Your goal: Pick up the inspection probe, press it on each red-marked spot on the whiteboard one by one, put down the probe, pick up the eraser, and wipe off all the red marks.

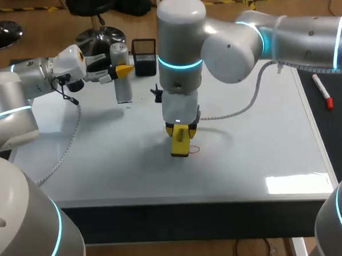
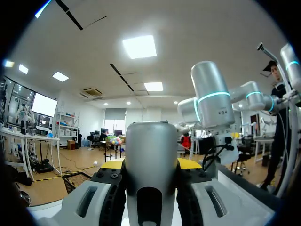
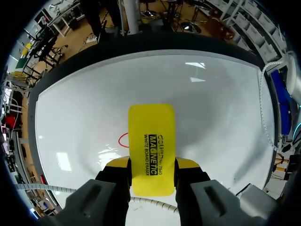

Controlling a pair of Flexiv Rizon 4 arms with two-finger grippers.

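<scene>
My left gripper [image 1: 122,70] is shut on the inspection probe [image 1: 122,89], a grey upright cylinder at the back left of the whiteboard [image 1: 263,129]. In the left wrist view the probe [image 2: 150,160] fills the gap between the yellow fingertips [image 2: 112,165]. My right arm reaches in to the board's middle. Its gripper [image 1: 178,129] is shut on the yellow eraser [image 1: 180,145], which points down onto the board. A small red mark [image 1: 195,149] shows just beside the eraser. In the right wrist view the eraser [image 3: 151,141] lies between the fingers, and the red mark [image 3: 123,139] peeks out at its side.
A black mesh holder [image 1: 144,52] stands at the back edge. A red-capped marker [image 1: 322,91] lies on the dark strip right of the board. A white coiled cable [image 1: 239,110] trails across the board behind the right arm.
</scene>
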